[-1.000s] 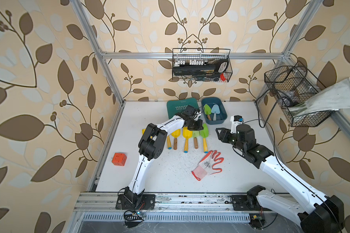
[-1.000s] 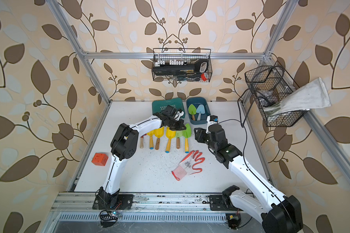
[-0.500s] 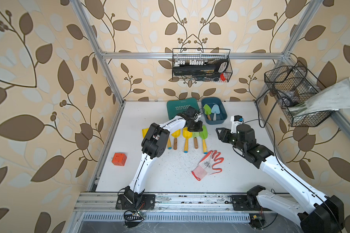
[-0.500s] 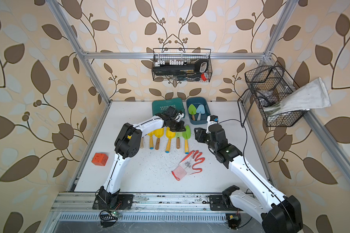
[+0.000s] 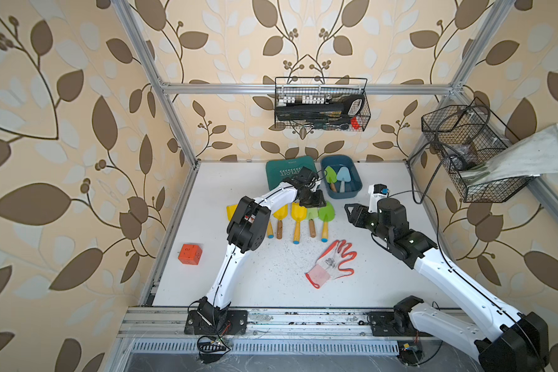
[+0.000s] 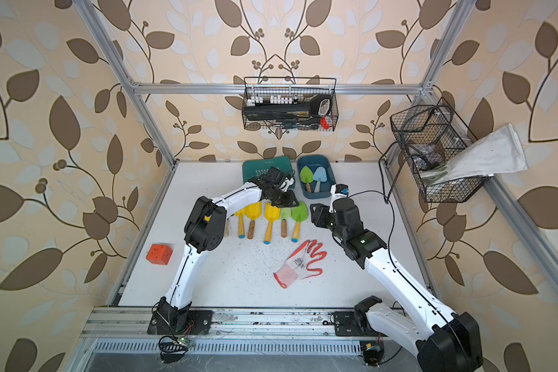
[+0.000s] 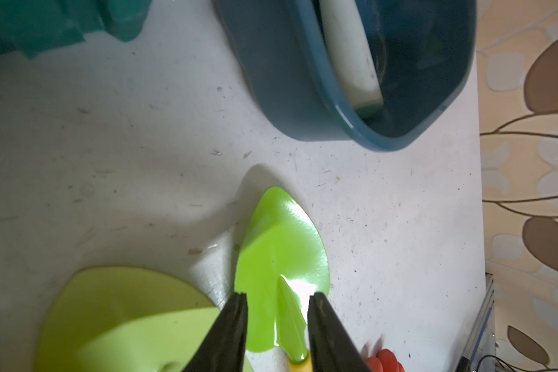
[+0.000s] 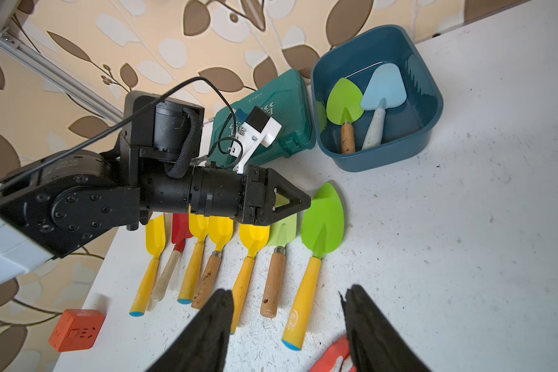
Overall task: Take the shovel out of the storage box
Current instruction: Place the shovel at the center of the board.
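Left tool (image 7: 278, 296): jaws parted, standing either side of the neck of the green shovel (image 7: 281, 244), a gap showing on each side. I am gripping nothing. That shovel lies flat on the tabletop (image 5: 271, 283) at the end of the row, just beside the pale green shovel (image 7: 126, 306).

Right tool (image 8: 287, 290): spread open, empty, hanging over bare tabletop to the right of the row.

The storage box (image 8: 380, 157) sits at the back of the tabletop. Two shovels remain inside it: a green one with a wooden handle (image 8: 343, 100) and a light blue one (image 8: 384, 87), their blades touching.

Risks, as I judge them:
- If I lift off crooked, a jaw may catch the green blade and drag it into its neighbour.
- The two blades in the box touch, so pulling one may haul the other up, or slide the light box.
- Both my arms are near the box. If both reach in together, they may collide.

Against a second ago: my left tool was shut then and has since let go. The green shovel lies at the same end of the row, and my right arm has not moved.
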{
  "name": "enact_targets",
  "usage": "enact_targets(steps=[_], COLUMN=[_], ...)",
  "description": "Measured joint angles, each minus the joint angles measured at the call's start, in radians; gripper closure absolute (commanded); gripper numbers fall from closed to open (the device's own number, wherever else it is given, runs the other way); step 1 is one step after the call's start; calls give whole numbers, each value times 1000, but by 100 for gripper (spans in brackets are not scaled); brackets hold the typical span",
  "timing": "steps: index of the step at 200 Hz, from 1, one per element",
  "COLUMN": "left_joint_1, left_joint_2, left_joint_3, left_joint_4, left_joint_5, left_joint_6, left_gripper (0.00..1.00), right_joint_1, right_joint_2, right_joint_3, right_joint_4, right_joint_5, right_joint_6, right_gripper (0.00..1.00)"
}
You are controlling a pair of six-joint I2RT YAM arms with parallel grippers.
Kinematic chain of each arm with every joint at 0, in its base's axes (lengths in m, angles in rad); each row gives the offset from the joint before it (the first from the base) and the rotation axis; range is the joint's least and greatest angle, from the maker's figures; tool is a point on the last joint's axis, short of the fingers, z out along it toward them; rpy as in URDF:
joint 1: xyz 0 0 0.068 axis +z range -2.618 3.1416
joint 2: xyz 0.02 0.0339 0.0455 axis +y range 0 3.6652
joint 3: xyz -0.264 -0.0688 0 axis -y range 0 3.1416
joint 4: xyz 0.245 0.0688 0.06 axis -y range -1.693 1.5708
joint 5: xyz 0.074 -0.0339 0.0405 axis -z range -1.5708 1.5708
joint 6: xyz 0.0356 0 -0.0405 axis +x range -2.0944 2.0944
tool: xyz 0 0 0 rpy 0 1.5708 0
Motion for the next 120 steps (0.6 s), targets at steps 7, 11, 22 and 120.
enact_targets(steps=[7, 11, 22, 120], left_joint_1=[0, 0, 0, 0], left_joint_2=[0, 0, 0, -368], left_joint_3=[4, 6, 10, -225], left_joint_4=[-3, -4, -5, -13], left_joint_5=[0, 0, 0, -62], left_joint_6=[0, 0, 2, 81], left_gripper=[62, 61, 58, 52], right_joint_1=[-1, -1, -1, -7], right_joint_2=[0, 0, 0, 36], right_joint_3=[0, 0, 0, 0], right_joint_4=[0, 0, 0, 2], right_joint_5=[0, 0, 0, 1], right_joint_6=[0, 0, 0, -13], right_gripper=[42, 42, 41, 33])
